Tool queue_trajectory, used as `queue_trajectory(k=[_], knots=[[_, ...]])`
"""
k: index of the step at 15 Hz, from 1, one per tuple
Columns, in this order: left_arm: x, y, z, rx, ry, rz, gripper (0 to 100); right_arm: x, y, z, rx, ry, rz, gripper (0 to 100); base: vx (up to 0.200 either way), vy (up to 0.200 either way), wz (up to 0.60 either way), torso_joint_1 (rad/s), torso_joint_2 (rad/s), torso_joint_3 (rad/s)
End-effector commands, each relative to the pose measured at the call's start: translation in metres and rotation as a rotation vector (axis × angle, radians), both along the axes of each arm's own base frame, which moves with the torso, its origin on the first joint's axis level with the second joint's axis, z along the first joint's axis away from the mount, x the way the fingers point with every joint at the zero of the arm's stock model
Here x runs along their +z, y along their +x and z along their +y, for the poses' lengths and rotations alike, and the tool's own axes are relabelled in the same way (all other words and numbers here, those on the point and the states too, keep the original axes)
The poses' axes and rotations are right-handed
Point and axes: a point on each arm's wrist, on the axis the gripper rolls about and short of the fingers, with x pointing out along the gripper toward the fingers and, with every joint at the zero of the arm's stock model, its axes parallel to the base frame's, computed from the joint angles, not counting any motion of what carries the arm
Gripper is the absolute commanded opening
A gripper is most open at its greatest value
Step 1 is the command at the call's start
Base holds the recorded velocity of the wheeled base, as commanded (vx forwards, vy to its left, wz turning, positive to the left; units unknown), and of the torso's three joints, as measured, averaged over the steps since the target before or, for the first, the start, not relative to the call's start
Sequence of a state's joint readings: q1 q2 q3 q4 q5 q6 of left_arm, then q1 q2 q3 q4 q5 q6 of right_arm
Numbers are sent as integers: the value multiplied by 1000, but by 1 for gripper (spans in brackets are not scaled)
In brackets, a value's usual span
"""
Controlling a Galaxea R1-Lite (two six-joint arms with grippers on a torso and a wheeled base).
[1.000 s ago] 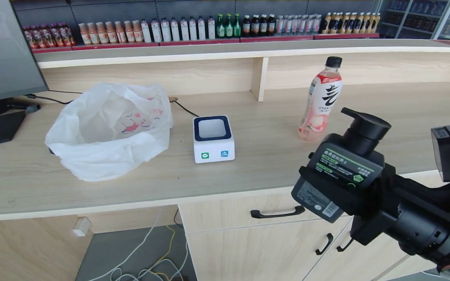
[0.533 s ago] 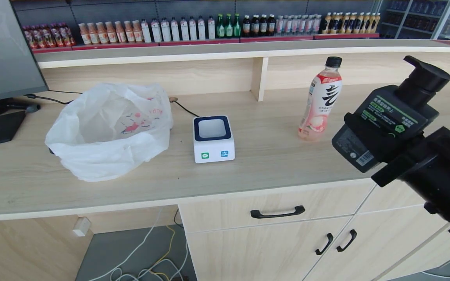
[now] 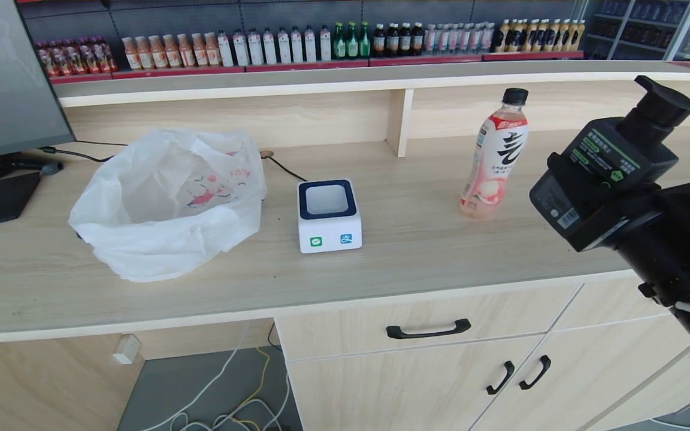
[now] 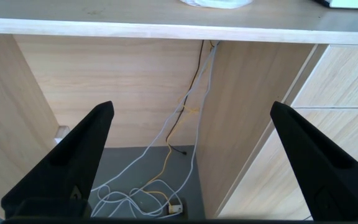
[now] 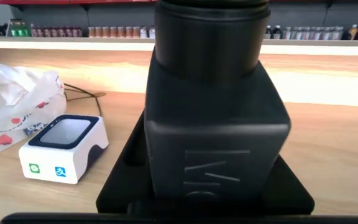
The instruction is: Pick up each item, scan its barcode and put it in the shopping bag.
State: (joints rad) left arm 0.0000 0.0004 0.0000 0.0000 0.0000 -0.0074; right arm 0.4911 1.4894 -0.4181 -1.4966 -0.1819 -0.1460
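Pump bottle (image 3: 611,173): black, stiff plastic, probably heavy with liquid. Right gripper (image 3: 620,200) is clamped on its flat sides, the best hold; avoid the pump head. Held tilted above the counter (image 3: 411,257), well right of the scanner (image 3: 329,214). Left gripper (image 4: 191,155) is spread wide, empty.

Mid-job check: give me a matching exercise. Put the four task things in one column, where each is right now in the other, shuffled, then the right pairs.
Things
1. white plastic shopping bag
2. white cube scanner with dark blue rim
3. pink drink bottle with black cap
4. black pump bottle

Places
A. clamped in the right gripper, held in the air
B. mouth open, on the left of the light wood counter
C. standing upright on the right of the counter
D. mid-counter, window facing up

Pairs: 1-B, 2-D, 3-C, 4-A
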Motion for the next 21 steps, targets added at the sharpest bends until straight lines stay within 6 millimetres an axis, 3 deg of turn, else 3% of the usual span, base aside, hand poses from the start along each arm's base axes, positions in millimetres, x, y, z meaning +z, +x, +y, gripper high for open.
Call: queue_trajectory(k=[1, 6, 10, 16, 21], knots=[[0, 0, 0, 0, 0, 0, 100, -12, 6, 3, -16, -25, 47, 0, 0, 200, 0, 17, 2, 2], [0, 0, 0, 0, 0, 0, 100, -21, 4, 2, -23, -34, 85, 0, 0, 200, 0, 1, 2, 2], [0, 0, 0, 0, 1, 0, 100, -16, 8, 4, -17, -17, 88, 0, 0, 200, 0, 4, 2, 6], [0, 0, 0, 0, 4, 0, 100, 1, 18, 12, -10, -14, 35, 0, 0, 0, 0, 0, 0, 0], [0, 0, 0, -2, 4, 0, 100, 15, 43, 32, -17, -96, 6, 0, 0, 0, 0, 0, 0, 0]])
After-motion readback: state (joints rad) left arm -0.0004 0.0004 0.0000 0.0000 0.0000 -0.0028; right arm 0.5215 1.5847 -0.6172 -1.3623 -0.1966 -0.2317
